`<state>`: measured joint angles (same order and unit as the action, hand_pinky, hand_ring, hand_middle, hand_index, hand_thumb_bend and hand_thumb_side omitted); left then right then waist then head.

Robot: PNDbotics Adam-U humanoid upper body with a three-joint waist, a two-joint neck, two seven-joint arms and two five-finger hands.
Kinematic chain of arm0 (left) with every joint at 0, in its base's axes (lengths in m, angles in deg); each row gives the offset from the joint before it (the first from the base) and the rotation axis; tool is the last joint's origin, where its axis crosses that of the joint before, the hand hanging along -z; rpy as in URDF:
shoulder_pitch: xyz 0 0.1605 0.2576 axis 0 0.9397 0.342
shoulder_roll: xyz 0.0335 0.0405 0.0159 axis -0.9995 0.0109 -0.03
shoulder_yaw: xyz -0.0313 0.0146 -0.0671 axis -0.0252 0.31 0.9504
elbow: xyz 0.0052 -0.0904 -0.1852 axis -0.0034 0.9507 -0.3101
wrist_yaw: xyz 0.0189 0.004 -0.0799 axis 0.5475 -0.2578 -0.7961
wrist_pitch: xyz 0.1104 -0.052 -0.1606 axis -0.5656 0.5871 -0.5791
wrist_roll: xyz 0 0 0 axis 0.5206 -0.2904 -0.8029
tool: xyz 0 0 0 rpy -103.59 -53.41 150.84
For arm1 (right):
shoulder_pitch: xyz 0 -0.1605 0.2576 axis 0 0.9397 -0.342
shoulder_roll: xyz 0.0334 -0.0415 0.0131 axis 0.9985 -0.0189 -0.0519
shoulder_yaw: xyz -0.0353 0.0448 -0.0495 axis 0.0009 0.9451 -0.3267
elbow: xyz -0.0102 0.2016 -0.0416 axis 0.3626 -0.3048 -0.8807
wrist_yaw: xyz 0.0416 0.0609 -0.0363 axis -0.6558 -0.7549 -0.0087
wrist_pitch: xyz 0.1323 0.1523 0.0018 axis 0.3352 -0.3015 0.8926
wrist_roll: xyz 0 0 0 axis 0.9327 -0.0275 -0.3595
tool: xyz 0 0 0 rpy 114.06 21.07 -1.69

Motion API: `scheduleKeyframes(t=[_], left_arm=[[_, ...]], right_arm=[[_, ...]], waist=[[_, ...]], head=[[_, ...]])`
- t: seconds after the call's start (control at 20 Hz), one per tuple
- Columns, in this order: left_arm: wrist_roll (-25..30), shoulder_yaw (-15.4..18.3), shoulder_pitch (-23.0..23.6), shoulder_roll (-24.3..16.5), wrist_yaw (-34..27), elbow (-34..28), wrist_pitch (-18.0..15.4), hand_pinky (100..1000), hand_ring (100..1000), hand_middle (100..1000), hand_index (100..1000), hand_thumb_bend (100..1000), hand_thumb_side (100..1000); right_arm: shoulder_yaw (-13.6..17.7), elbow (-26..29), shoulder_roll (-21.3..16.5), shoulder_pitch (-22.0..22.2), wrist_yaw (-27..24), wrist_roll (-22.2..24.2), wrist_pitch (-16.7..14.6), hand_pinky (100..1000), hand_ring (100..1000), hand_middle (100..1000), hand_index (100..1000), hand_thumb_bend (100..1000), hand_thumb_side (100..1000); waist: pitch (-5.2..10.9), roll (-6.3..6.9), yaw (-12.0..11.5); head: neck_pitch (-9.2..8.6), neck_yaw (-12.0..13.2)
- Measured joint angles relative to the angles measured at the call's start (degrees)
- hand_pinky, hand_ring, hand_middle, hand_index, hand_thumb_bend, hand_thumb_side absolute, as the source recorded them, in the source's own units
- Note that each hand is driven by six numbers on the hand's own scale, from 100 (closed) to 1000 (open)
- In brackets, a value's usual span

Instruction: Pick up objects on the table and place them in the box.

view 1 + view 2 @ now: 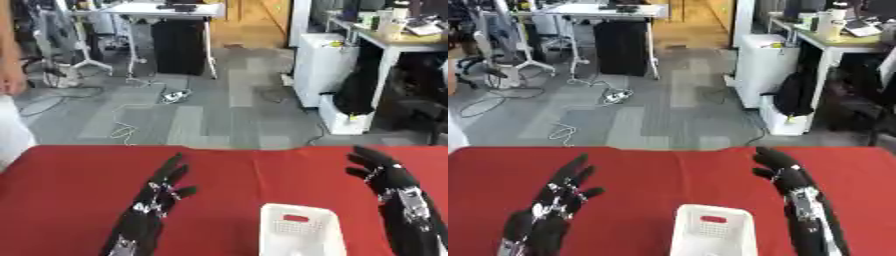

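Note:
A white latticed box [300, 230] stands on the red table [70, 180] near the front edge, the red cloth [297, 218] showing through a handle slot in its far wall. My left hand [157, 197] hovers to the left of the box, fingers straight and spread, holding nothing. To the right of the box my right hand [385, 175] is raised with fingers straight, also holding nothing. No loose objects show on the cloth around the box.
Beyond the table's far edge lies a grey office floor with cables [122, 131], a white desk [144, 10] at the back and a white cabinet [324, 65] at right. A person's arm [10, 75] shows at the far left edge.

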<state>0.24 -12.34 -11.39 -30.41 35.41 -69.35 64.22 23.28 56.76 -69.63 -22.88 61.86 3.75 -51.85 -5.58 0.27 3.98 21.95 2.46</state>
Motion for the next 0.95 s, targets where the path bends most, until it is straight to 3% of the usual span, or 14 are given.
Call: scheduleKeyframes(t=[0.25, 0.95], left_arm=[[0.1, -0.4, -0.4, 0.8, 0.6, 0.9, -0.2, 825, 1000, 1000, 1000, 528, 1000], [1.4, -0.9, -0.5, 0.8, 1.6, 1.2, -0.1, 813, 1000, 1000, 1000, 557, 1000]], right_arm=[[-0.5, 0.8, 0.5, 0.0, -0.7, -1.0, -0.1, 943, 960, 896, 938, 100, 1000], [-0.7, 1.2, 0.8, 0.0, -4.3, 1.5, -2.1, 976, 954, 902, 958, 100, 1000]], waist=[[0.0, -0.02, 0.2], [0.0, 0.0, 0.9]], head=[[-1.01, -0.5], [-1.27, -2.0]])
